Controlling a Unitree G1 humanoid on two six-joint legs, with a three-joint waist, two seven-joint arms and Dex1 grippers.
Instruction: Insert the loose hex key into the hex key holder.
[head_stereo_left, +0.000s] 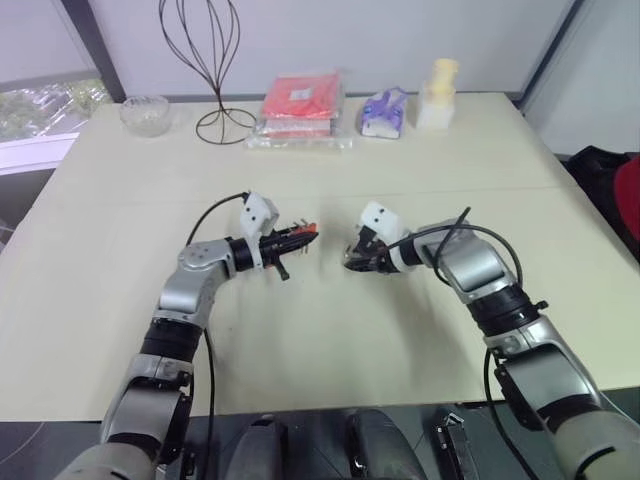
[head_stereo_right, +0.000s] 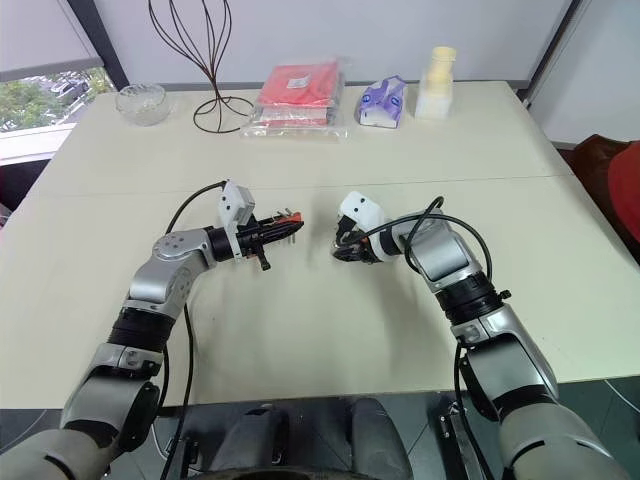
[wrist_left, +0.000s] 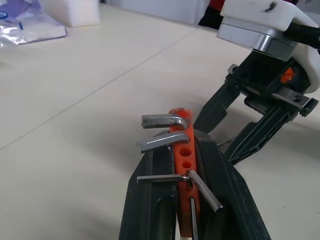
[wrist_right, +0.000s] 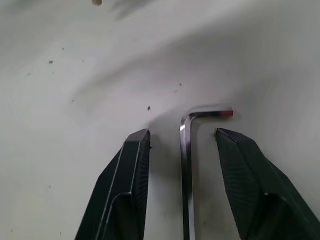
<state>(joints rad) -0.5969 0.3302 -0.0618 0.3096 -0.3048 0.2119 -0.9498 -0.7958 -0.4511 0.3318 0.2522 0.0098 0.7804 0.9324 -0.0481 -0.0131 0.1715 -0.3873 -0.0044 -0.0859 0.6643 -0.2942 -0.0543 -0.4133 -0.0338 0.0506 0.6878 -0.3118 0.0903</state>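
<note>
Right wrist view puts you directly over the loose hex key (wrist_right: 186, 170): it lies flat on the table (wrist_right: 60, 90), its long leg running up between your right fingers (wrist_right: 131, 185), which stand apart on either side without touching it, and its short bent leg turns off just past the far fingertip. That straddle is there so a close will pinch the long leg across its width; the key sits nearer one finger than the other, so expect it to slide a little as you squeeze. From the head camera the right gripper (head_stereo_left: 358, 262) is pitched down at the table for exactly this pick. Across a small gap from it, the left gripper (head_stereo_left: 298, 238) points level toward the right one, its fingers (wrist_left: 155, 195) clamped together on the hex key holder (wrist_left: 183, 150). The orange block is held by its flat sides with the row of sockets facing out and two open holes showing beside the bent keys (wrist_left: 162, 141) already seated, which I take as presenting a free socket for you. Farther off along the table's back edge stand a red package (head_stereo_left: 298, 105), a wire stand (head_stereo_left: 205, 60) and a glass bowl (head_stereo_left: 145, 113), well clear of the work.
</note>
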